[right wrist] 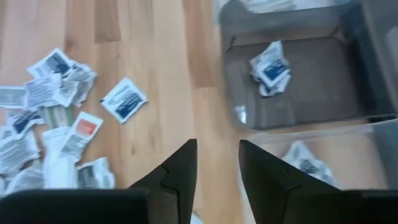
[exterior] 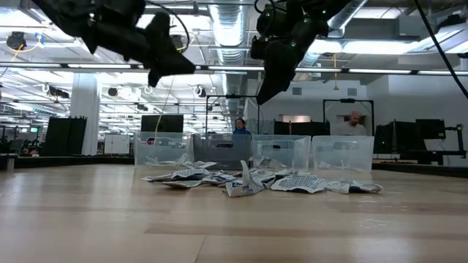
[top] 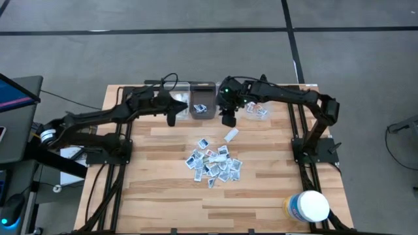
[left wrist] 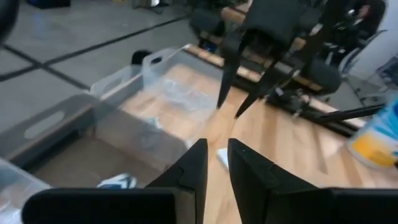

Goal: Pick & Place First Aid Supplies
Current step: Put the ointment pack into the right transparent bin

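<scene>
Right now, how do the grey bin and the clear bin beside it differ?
The grey bin has dark, tinted walls; the clear bin has see-through walls over the pale wood. The grey bin holds crumpled packets with blue print near its middle; the clear bin's packet lies by its wall. Both are open-topped and stand side by side.

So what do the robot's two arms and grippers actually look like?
Both arms are black and jointed, with black cables looping along them. Each ends in a gripper with two dark tapering fingers: left gripper, right gripper. A green light glows near the right arm's wrist.
</scene>
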